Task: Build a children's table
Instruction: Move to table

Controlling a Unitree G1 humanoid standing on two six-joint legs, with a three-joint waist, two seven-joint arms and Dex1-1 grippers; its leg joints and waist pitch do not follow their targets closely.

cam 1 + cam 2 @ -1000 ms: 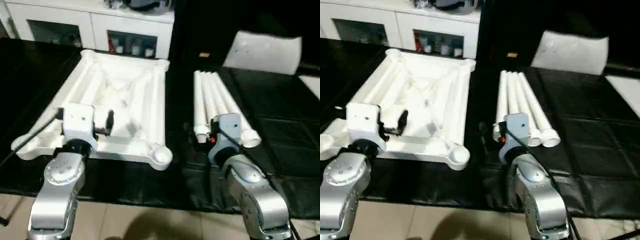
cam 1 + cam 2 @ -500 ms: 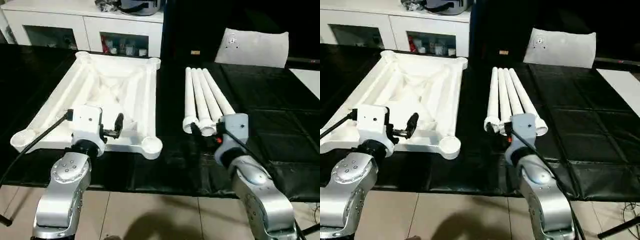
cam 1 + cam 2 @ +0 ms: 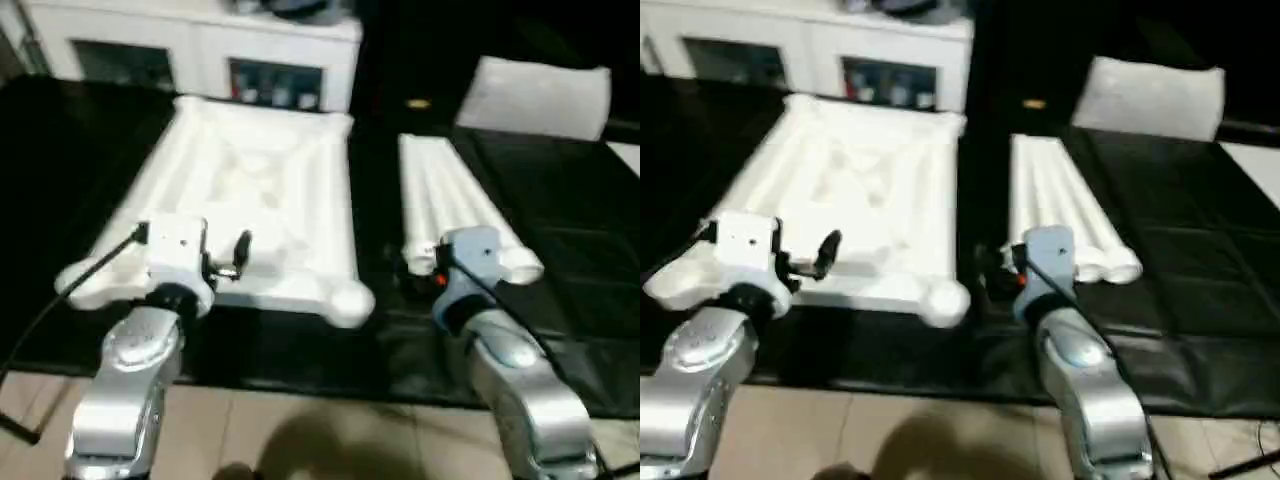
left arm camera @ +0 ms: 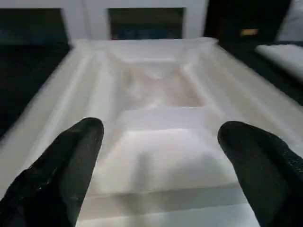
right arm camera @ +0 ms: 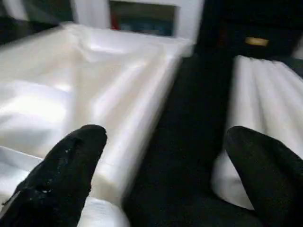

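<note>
The white tabletop (image 3: 262, 185) lies upside down on the left of the black cover, ribs and corner sockets up. Several white legs (image 3: 452, 200) lie side by side to its right, ends toward me. My left gripper (image 4: 161, 142) is open and empty just above the tabletop's near rim (image 4: 156, 165); one black finger (image 3: 241, 252) shows beside the wrist housing. My right gripper (image 5: 165, 151) is open and empty over the dark gap between the tabletop's near right corner (image 5: 113, 156) and the legs (image 5: 265, 104).
A black cover (image 3: 560, 210) spreads over the work surface, with its front edge and tiled floor (image 3: 300, 430) just behind my wrists. A white cabinet (image 3: 200, 45) stands at the back. A flat white bag (image 3: 535, 95) lies at the back right.
The whole picture has shifted with the camera. Both arms stay near the front edge, and both grippers remain open and empty.
</note>
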